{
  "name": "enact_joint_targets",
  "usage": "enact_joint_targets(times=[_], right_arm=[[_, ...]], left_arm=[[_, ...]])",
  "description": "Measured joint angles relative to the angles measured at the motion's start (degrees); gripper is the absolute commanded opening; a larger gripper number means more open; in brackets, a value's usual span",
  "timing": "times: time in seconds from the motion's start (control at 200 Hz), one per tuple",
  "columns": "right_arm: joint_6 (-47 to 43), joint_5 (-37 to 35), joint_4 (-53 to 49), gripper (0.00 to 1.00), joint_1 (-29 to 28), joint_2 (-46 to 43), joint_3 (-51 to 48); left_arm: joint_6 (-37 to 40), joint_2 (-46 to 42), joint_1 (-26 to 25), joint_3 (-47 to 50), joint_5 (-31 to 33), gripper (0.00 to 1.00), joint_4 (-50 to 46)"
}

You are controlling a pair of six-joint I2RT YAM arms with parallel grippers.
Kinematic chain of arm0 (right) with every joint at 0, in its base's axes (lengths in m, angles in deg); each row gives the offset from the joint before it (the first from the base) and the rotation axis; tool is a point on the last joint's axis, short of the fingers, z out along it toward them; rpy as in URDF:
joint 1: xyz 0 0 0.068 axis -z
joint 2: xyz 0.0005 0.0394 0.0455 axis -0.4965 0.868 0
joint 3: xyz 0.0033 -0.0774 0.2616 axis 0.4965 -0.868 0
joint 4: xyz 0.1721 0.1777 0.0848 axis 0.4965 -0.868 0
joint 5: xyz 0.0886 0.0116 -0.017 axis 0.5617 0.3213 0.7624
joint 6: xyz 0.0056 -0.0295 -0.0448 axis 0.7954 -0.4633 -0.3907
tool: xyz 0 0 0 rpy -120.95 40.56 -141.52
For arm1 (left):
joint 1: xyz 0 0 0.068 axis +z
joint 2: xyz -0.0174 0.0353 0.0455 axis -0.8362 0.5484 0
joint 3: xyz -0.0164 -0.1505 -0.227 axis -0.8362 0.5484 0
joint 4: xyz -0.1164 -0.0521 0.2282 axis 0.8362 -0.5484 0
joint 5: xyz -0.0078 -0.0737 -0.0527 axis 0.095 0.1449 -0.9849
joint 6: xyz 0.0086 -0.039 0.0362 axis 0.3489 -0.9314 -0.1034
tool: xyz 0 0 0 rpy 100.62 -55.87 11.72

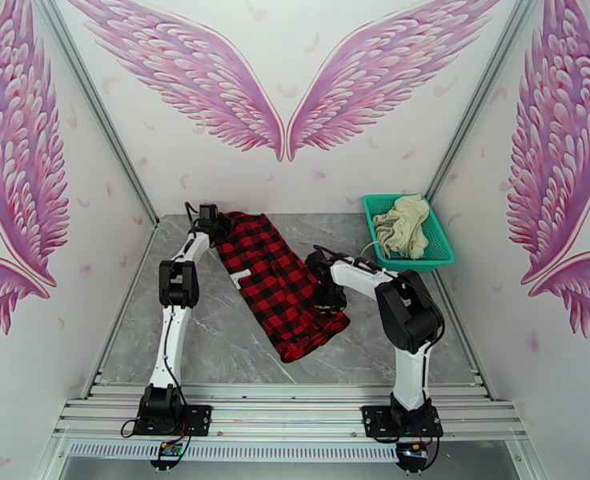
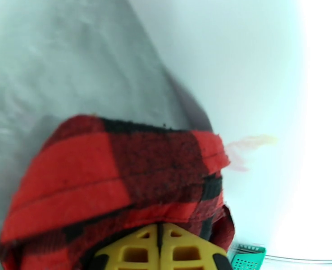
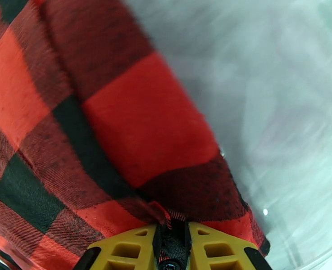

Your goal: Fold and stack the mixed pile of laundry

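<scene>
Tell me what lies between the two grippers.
The shirt fills the stretch from the left gripper to the right gripper, and both are pinching it. The top view shows this.

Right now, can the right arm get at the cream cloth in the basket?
Probably not yet: the right hand grips the shirt. The basket with the cloth stands close by, path open.

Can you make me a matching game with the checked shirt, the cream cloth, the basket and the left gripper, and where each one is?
1 checked shirt
2 cream cloth
3 basket
4 left gripper

A inside the basket
B at the far right corner
C shut on the shirt's far end
D spread out across the grey table

Pairs: 1-D, 2-A, 3-B, 4-C
</scene>
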Motion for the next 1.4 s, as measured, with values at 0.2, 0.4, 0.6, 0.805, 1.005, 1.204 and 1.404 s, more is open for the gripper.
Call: enact_joint_targets(times=[0.2, 0.4, 0.6, 0.805, 1.005, 1.204, 1.404], right_arm=[[5.4, 0.0, 0.6, 0.24, -8.4, -2.6, -3.9], [6.6, 0.0, -1.0, 0.28, -9.8, -2.9, -3.2], [3.6, 0.6, -4.4, 0.33, -9.8, -2.7, 2.9], [-1.4, 0.8, -3.7, 0.3, -8.0, -2.5, 5.8], [-4.5, 0.9, -2.4, 0.29, -5.3, 1.0, 5.9], [-5.4, 1.0, -1.6, 0.29, -5.2, 2.6, 5.9], [-5.1, 1.0, -1.6, 0.29, -5.2, 2.0, 6.0]], left_arm=[[1.4, 0.3, 0.0, -1.5, -0.3, 0.0, 0.2], [3.9, 0.3, 0.0, -4.3, -1.7, 0.0, -1.1], [9.1, 0.0, -0.4, -7.8, -2.7, 0.12, -3.8], [15.6, -3.0, -2.4, -7.1, 1.0, 0.12, -14.2], [21.1, -13.4, -4.7, 3.7, 7.5, 0.13, -22.5], [22.1, -18.3, -6.4, 9.6, 12.2, 0.05, -25.7], [19.2, -14.5, -8.3, 7.7, 15.4, 0.0, -28.4]])
